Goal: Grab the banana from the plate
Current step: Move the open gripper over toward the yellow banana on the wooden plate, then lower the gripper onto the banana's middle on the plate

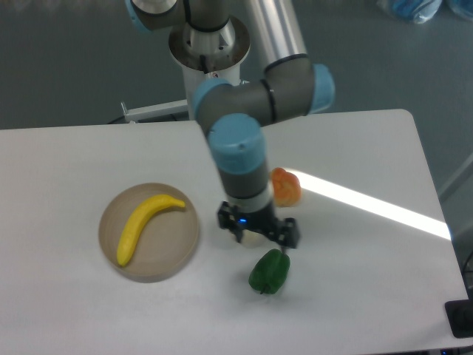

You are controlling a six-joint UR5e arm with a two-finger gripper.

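On the worktop (89, 148), the plate (185, 240) sits toward the left, with the banana (144, 225) lying diagonally on it, stem end up and to the right. To the plate's right, apart from it, the arm's tool (259, 235) hangs over the middle of the worktop. A bell pepper (269, 272) lies just in front of the tool, nearer the front edge. A round fruit (286, 187) rests behind and slightly right of the tool, partly hidden by the arm.

Smooth banana (144, 224) on matt wood-look plate (171, 251).
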